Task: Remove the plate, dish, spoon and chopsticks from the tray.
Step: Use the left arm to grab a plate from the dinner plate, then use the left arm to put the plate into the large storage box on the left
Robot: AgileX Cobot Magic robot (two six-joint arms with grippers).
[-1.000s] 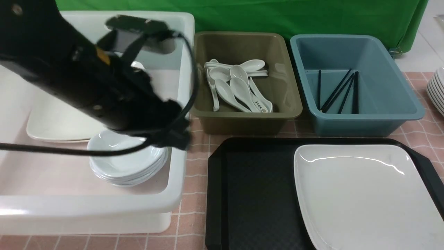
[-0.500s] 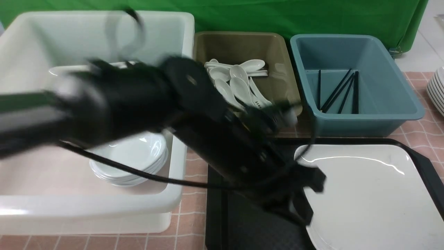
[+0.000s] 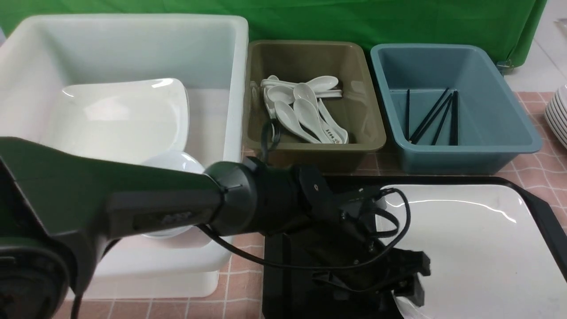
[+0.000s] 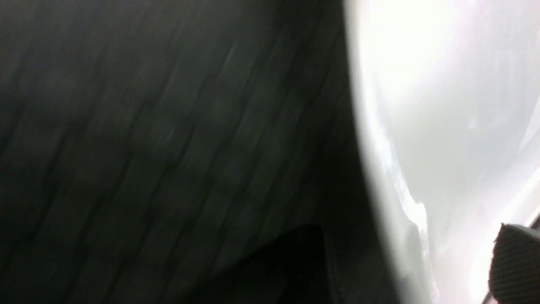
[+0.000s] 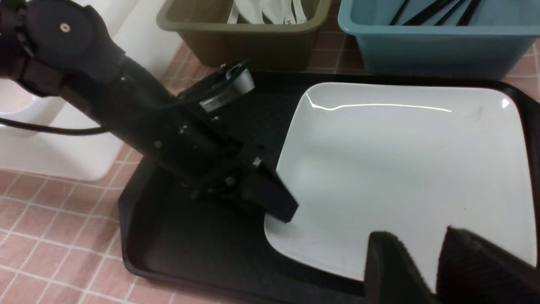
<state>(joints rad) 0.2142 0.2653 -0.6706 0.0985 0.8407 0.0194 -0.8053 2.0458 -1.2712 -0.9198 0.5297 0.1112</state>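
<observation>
Plate (image 3: pixel 478 248): laid on the right half of the tray (image 3: pixel 274 292), with nothing else on it.
Left gripper (image 3: pixel 414 281): jaws spread at the plate's near-left rim, so the thin edge can be pinched.
Right gripper (image 5: pixel 430 261): part open, empty, held clear above the near rim.
White tub (image 3: pixel 230 133): judged the goal, a like plate being stored inside.

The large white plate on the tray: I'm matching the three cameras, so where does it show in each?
Front view: the plate lies low on the right, on the black tray, in front of the blue tub.
Left wrist view: the plate is the blurred pale surface beside the dark tray.
Right wrist view: the plate covers the tray's half nearest the blue tub.
Shared landmark: the plate's edge against the tray floor.
</observation>
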